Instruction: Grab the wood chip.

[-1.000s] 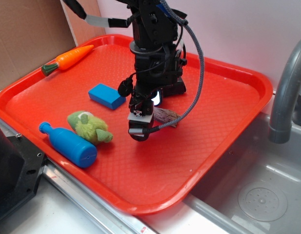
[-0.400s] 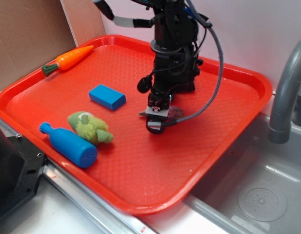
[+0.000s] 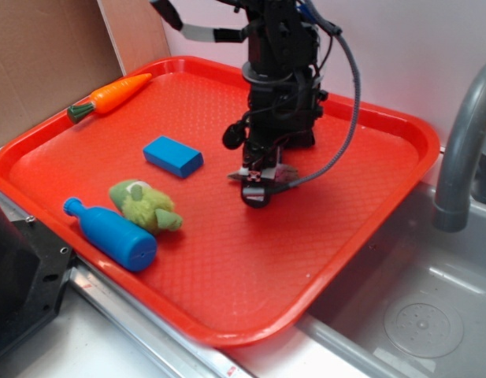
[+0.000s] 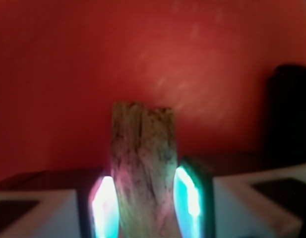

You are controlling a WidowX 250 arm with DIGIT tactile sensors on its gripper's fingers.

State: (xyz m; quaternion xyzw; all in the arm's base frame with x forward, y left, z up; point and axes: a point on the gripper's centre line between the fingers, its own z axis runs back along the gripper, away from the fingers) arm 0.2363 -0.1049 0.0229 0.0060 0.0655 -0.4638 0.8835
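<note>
The wood chip [image 4: 143,144] is a rough grey-brown sliver with visible grain. In the wrist view it stands between my two lit fingertip pads [image 4: 105,206], which press against its sides. In the exterior view my gripper [image 3: 257,187] points down at the red tray [image 3: 227,276], low over its middle right. The ends of the chip [image 3: 287,173] stick out on either side of the fingers. The gripper is shut on the chip. I cannot tell whether the chip still touches the tray.
A glossy black block [image 4: 289,114] lies just behind the gripper. A blue block [image 3: 172,155], a green plush toy [image 3: 144,205], a blue bottle [image 3: 110,233] and a toy carrot [image 3: 110,96] lie on the tray's left half. A sink and grey faucet [image 3: 463,142] are at the right.
The arm has moved right and back over the wood chip and come down onto it. The chip now sits between the fingers. The other objects have not moved.
</note>
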